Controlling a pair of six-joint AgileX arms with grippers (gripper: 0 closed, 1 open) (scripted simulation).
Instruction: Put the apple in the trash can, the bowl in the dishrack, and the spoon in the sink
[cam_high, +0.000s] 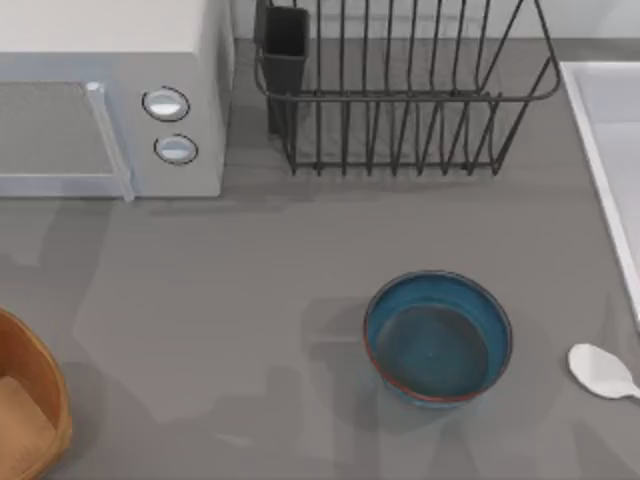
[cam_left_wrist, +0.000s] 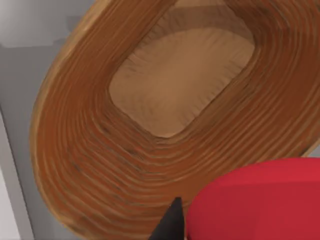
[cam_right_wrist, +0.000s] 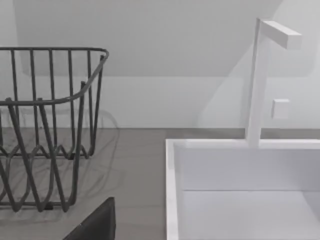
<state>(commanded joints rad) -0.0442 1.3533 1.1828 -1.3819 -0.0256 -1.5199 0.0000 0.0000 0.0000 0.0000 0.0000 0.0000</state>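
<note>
The red apple (cam_left_wrist: 260, 200) hangs right over the wood-coloured trash can (cam_left_wrist: 100, 165), whose lighter inside lies open below it. My left gripper is shut on the apple, with one dark fingertip (cam_left_wrist: 172, 224) against the fruit's side. In the top view the trash can (cam_high: 52, 400) sits at the front left corner. The teal-blue bowl (cam_high: 438, 338) stands upright right of centre, and the white spoon (cam_high: 603, 372) lies at the right edge beside it. The black wire dishrack (cam_high: 400, 95) is at the back, the sink (cam_high: 592, 150) at the right. A dark part of my right gripper (cam_right_wrist: 97, 225) hovers near the dishrack (cam_right_wrist: 50, 100) and the sink (cam_right_wrist: 172, 190).
A white microwave (cam_high: 110, 100) with two round knobs fills the back left. A white faucet (cam_right_wrist: 257, 85) rises behind the sink. Bare grey tabletop (cam_high: 220, 330) stretches between the trash can and the bowl.
</note>
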